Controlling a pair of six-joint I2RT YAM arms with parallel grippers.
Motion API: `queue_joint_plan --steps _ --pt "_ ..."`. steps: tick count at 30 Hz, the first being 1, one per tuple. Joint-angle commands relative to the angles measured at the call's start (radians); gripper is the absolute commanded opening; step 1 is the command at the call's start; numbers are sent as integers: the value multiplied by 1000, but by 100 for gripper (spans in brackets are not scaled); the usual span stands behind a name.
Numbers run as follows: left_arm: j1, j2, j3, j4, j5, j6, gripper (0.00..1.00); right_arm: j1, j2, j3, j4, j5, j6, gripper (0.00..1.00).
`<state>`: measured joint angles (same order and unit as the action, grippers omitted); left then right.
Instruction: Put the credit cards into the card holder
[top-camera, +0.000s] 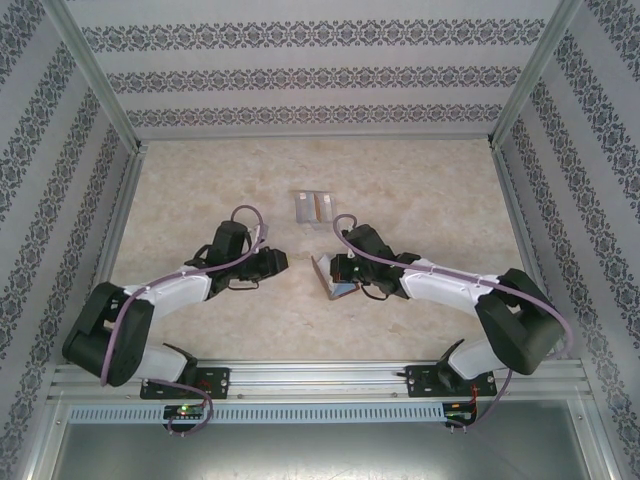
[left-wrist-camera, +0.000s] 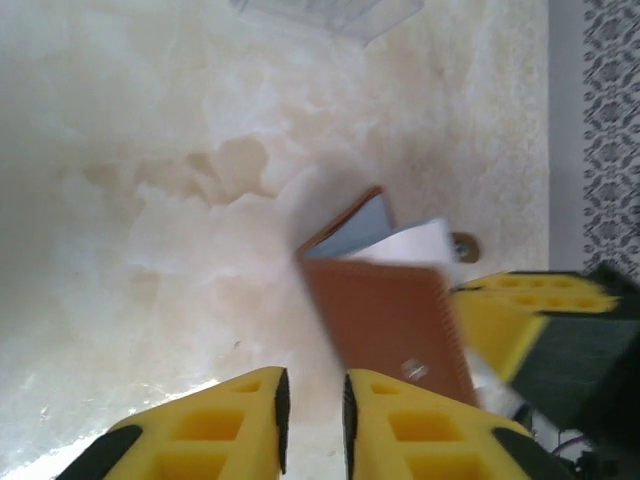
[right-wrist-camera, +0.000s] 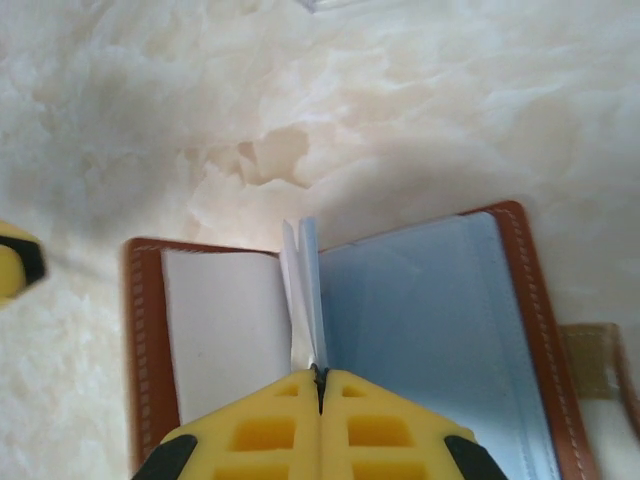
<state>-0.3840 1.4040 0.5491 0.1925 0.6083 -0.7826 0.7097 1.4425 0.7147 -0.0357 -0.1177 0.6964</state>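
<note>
The card holder (right-wrist-camera: 440, 320) lies open, reddish-brown outside with greyish-blue pockets and a snap tab (right-wrist-camera: 595, 365) at its right. My right gripper (right-wrist-camera: 320, 385) is shut on the thin inner pocket leaves (right-wrist-camera: 305, 280), which stand up from the spine. From above, the card holder (top-camera: 330, 282) is tilted up at the right gripper (top-camera: 336, 272). My left gripper (top-camera: 276, 262) hovers just left of it, slightly open with nothing between its fingers (left-wrist-camera: 240, 420); its brown cover (left-wrist-camera: 385, 320) is ahead to the right. A clear plastic holder, with something orange in it, stands farther back on the table.
Patterned walls with metal frame posts enclose the pale marbled table (top-camera: 420, 190) on three sides. The arm bases sit on a metal rail (top-camera: 320, 378) at the near edge. Open tabletop surrounds the plastic holder.
</note>
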Motion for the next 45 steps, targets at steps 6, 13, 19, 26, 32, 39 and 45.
queue_joint_plan --steps 6,13,19,26,32,39,45 --pt "2 98 0 85 40 -20 37 58 -22 129 -311 280 -95 2" --pt "1 160 10 101 44 -22 39 127 105 224 -374 346 -27 12" --pt "0 196 2 99 42 -31 39 166 155 301 -400 309 -27 20" --pt "-12 260 -17 201 63 -75 29 175 154 337 -395 248 -42 30" --pt "-25 289 -3 202 53 -69 23 178 171 361 -387 194 -41 31" --pt "-24 314 1 224 54 -67 20 177 205 367 -378 171 -14 38" --pt "-25 306 3 214 55 -59 20 148 92 324 -383 225 -31 50"
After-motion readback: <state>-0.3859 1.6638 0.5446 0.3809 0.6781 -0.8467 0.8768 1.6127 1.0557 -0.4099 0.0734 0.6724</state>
